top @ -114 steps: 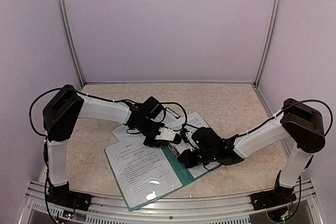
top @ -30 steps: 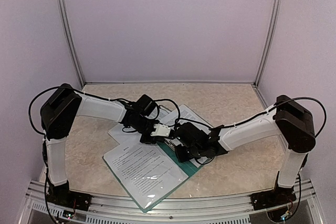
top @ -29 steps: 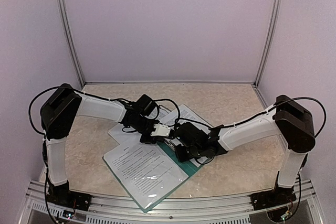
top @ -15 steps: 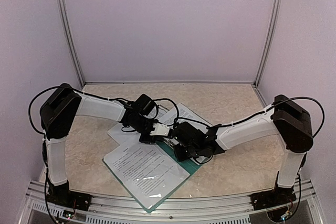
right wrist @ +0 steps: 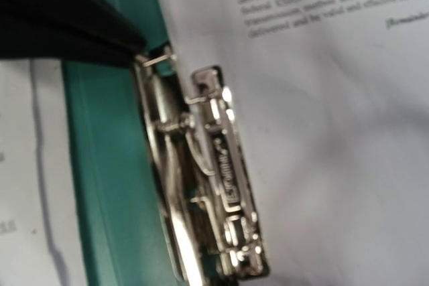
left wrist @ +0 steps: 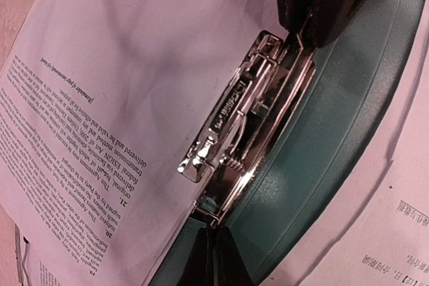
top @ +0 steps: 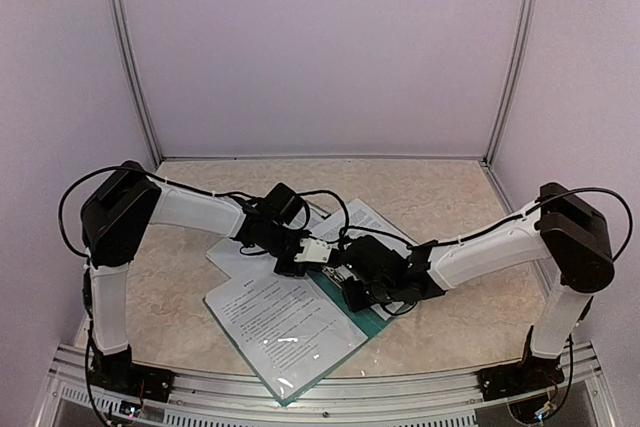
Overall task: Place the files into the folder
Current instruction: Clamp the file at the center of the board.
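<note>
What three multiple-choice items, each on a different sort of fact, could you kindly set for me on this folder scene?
1. Where does the metal clip sit?
A. on the spine of the folder, beside a printed sheet
B. loose, well away from the folder
C. hooked on a cable

2. What colour is the folder?
A. red
B. teal-green
C. yellow

3. How is the left claw?
A. wide open
B. shut
C. gripping a pen

Answers:
1 A: both wrist views show the clip on the teal strip, against the sheet's edge.
2 B: teal card shows along one side of the clip.
3 B: its fingers press together with no gap between them.
</note>
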{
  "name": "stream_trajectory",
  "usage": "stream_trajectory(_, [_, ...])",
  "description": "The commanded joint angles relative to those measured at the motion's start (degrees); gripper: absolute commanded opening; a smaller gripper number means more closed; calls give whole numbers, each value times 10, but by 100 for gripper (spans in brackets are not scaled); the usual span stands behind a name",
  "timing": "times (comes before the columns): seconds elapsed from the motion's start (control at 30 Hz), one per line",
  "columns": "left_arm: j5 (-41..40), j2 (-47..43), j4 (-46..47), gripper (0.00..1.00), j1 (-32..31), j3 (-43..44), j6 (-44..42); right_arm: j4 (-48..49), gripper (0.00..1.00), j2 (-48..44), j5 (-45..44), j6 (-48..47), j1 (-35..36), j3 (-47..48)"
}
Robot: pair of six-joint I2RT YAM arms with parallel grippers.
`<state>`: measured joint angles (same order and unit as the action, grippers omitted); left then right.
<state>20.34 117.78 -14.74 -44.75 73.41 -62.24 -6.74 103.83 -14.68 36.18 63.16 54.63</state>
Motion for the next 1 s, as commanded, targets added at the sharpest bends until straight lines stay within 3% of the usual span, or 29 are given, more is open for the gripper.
stream_trajectory(0.0, [94,35,-71,0,-59,-19,87,-119,3,1,96,-84,44,-44])
stream_trajectory(0.13, [94,34,-71,0,-59,-18,86,-100,6,-42,94,-78,38,-59])
stream_trajectory(0.5, [102,22,-64,1,-60,-9,103,-37,29,-84,101,-50,16,-106])
stream_trajectory(0.63, [111,5,-44,13,-59,-15,120,-24,36,-128,76,-34,10,-130])
stream_trajectory(0.73, [111,-13,-28,27,-53,-13,136,-26,38,-165,56,-32,4,-147])
stream_trajectory(0.87, [122,-37,-16,55,-39,-9,153,-39,37,-186,48,-35,-3,-149])
stream_trajectory(0.9, [123,-43,-15,82,-36,-8,158,-43,37,-188,45,-36,-4,-149])
stream_trajectory(0.93, [124,-47,-13,97,-34,-6,165,-43,37,-191,43,-34,-5,-150])
stream_trajectory(0.97, [122,-55,-13,98,-33,-4,169,-43,37,-195,42,-34,-6,-151])
